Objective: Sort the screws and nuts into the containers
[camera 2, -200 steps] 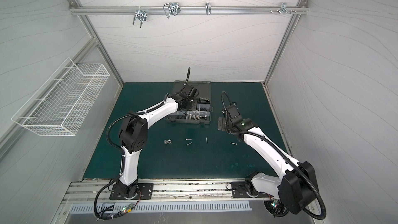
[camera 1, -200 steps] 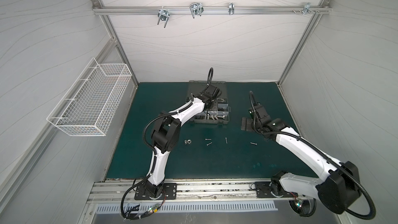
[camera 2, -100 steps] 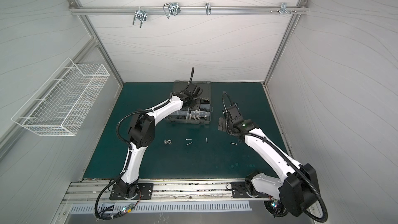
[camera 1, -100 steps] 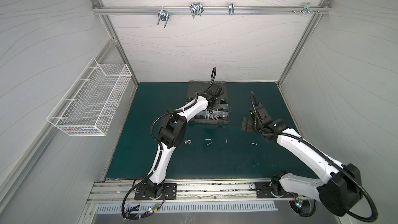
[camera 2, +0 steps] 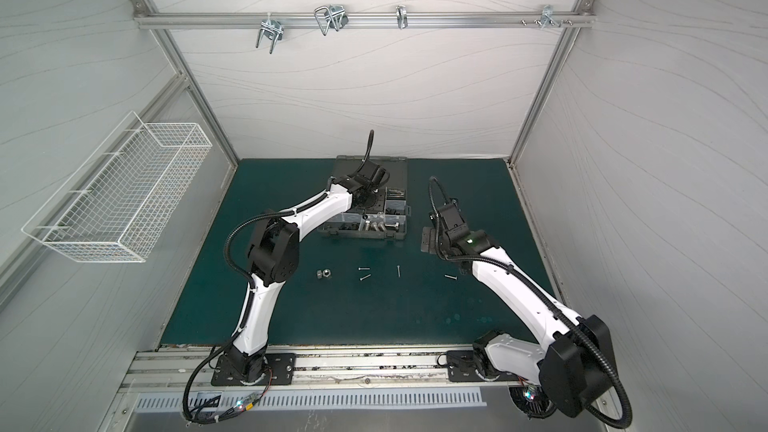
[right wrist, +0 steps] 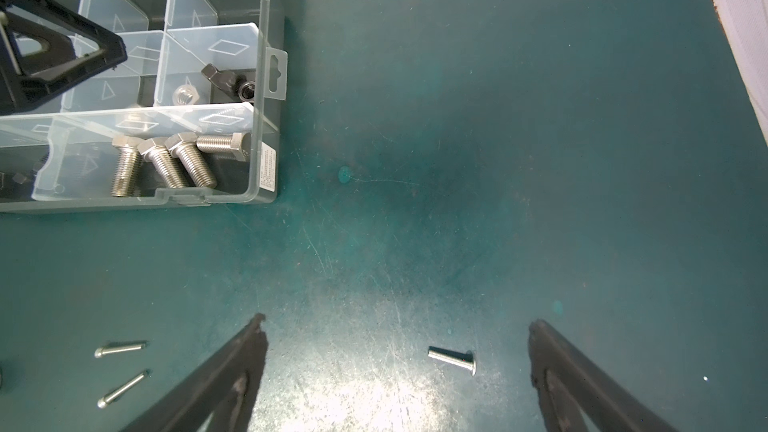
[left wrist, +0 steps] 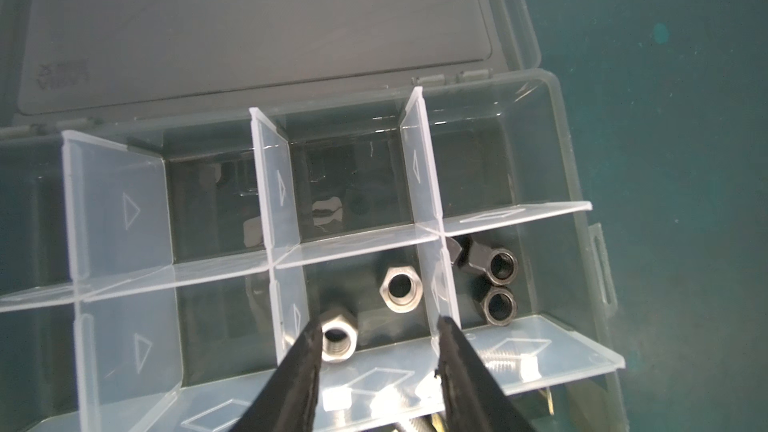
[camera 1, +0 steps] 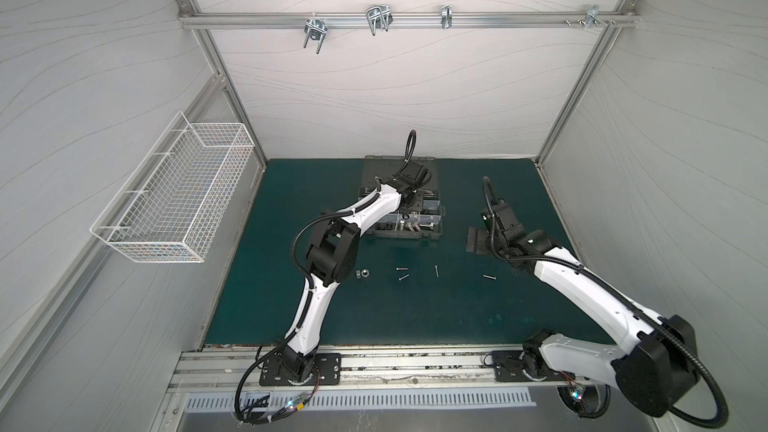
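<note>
White arms (camera 1: 309, 317); black joints (camera 1: 332, 251), ribbed cables (camera 1: 292, 245), grippers (right wrist: 395, 322).

White panel walls (camera 1: 374, 89) in an aluminium frame (camera 1: 581, 89) enclose a dark green table (camera 1: 415, 317). A white wire basket (camera 1: 174, 197) hangs on one side wall; hooks (camera 1: 378, 20) hang from a back rail (camera 1: 498, 20).

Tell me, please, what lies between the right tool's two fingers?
One short silver screw lies on the green mat, clear of the right tool; the right wrist view shows it.
</note>
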Robot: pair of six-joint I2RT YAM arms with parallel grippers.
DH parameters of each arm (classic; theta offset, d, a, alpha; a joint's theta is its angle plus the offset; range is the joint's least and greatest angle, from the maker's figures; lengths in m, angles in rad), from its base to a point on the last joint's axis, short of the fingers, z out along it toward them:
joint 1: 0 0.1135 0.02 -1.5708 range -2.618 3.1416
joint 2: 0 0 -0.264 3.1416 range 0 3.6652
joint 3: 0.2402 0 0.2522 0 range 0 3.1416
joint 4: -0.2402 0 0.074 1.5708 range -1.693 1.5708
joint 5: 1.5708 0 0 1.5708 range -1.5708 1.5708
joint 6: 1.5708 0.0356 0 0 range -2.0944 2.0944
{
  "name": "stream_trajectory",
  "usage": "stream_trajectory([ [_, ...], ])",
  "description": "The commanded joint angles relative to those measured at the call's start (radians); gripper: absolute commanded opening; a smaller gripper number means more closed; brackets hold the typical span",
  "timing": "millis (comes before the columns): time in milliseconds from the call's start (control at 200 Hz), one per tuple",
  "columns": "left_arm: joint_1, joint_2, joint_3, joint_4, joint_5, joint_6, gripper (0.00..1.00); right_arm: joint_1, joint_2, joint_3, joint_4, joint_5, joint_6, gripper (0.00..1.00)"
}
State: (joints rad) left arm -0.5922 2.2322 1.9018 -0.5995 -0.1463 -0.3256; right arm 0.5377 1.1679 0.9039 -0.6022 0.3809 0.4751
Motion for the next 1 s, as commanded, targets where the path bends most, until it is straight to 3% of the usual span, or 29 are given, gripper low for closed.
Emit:
stream_trajectory([
  [0,0.003,-0.025,0.038,-0.022,0.0,0.0,0.48,-0.005,0.006,0.011,-0.015,-0.008,0.005,0.99],
  [165,0.001,-0.138,-0.051,0.023,0.007,-0.014,0.51,-0.005,0.015,0.016,-0.015,-0.011,-0.001,0.99],
  [530,0.002,-0.501,-0.449,0.128,-0.037,-0.076,0.55,-0.005,0.028,0.009,-0.009,-0.008,-0.01,0.99],
  [755,0.003,-0.702,-0.688,0.107,-0.125,-0.135,0.55,-0.005,0.043,0.006,0.004,-0.007,-0.012,0.99],
  [996,0.007,-0.853,-0.862,0.021,-0.139,-0.193,0.52,-0.007,0.05,-0.012,0.027,-0.012,-0.013,0.99],
])
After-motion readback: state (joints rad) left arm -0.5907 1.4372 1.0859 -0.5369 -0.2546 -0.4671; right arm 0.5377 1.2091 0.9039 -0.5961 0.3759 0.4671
